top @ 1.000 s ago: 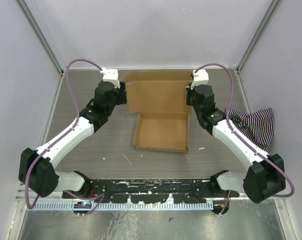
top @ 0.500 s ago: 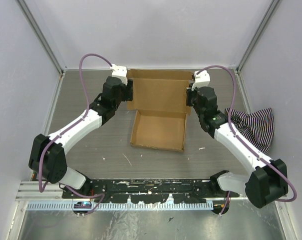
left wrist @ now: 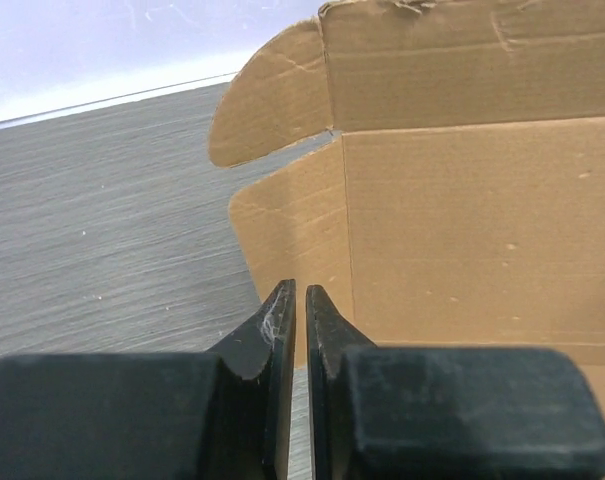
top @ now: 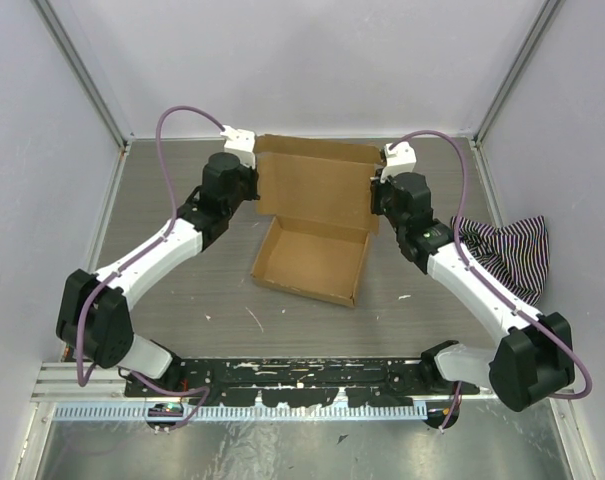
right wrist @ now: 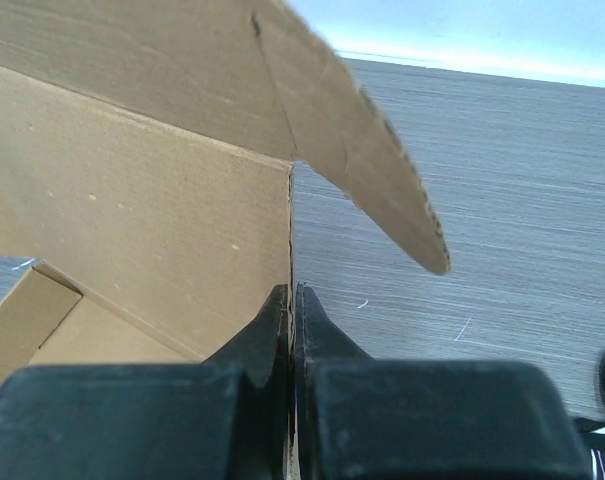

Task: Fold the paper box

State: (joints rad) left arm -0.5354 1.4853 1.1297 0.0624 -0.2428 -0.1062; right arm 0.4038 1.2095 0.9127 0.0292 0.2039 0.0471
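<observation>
Biggest worry right now is the lid [top: 317, 190] tearing or creasing in the wrong spot. I'm holding it up by its right edge only, and the box [top: 312, 262] already sits a bit skewed on the counter [top: 222, 300], with its open tray angled toward my left arm. If one arm pushes forward faster than the other, the lid twists instead of hinging on its crease. The tray isn't pinned by anything either, so it could just slide along with the lid instead of letting it close. The rounded side flaps [left wrist: 272, 100] are also sticking out loose (they probably need to tuck inside the tray walls), and they could catch on the outside.

Grip-wise, my right pincer [right wrist: 290, 300] is squeezed down flat on the lid's right edge, and you can see the cardboard running straight into the fingers. My left pincer [left wrist: 300, 300] is by the lid's left edge with only a thin slit between the fingers, about cardboard-thick, but nothing is clamped there.

The striped cloth [top: 507, 250] is well off to the right of the box, not a factor.
</observation>
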